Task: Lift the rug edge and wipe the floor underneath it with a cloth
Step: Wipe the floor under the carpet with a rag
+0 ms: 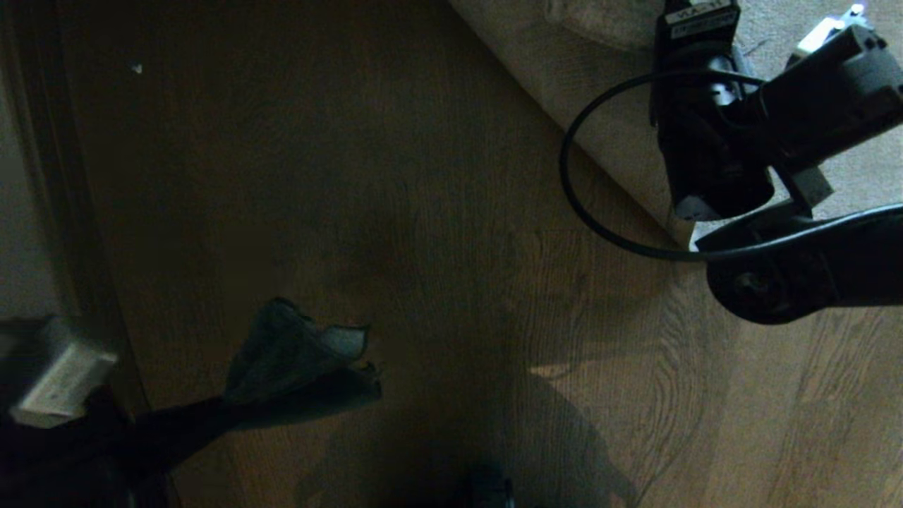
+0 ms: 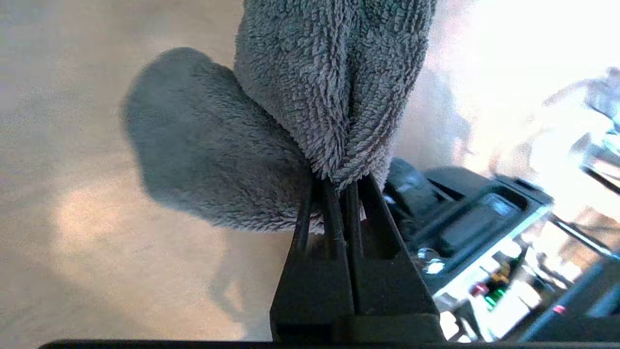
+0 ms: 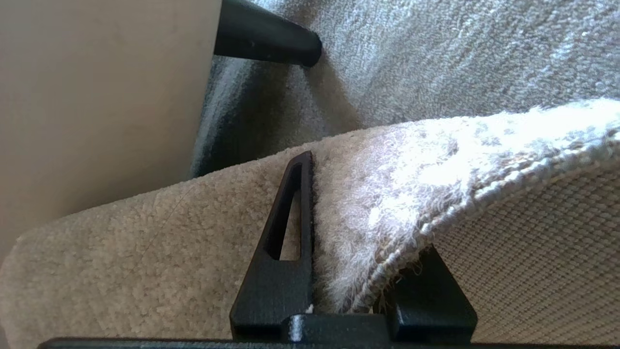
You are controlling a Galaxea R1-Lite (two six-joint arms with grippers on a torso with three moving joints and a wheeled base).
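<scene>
Dim, downward look at brown wood-plank floor [image 1: 423, 212] filling most of the head view. Across the upper right corner, a big light grey rug [image 1: 585, 77], straight edge running on a slant, raised off the planks. At that edge, the right pincer [image 3: 339, 232], clamped on the hem: one black finger on the fuzzy top, the other under the woven backing. Beyond it in the right wrist view, more rug lying flat, with a black furniture leg [image 3: 266, 39] standing on it. Looping beside the right arm, a black cable [image 1: 585, 212]. Low on the left, the left pincer [image 2: 339, 186], closed tight on a small dark grey cloth [image 1: 296, 367], bunched and fluffy, hanging over bare planks, well apart from the rug.
</scene>
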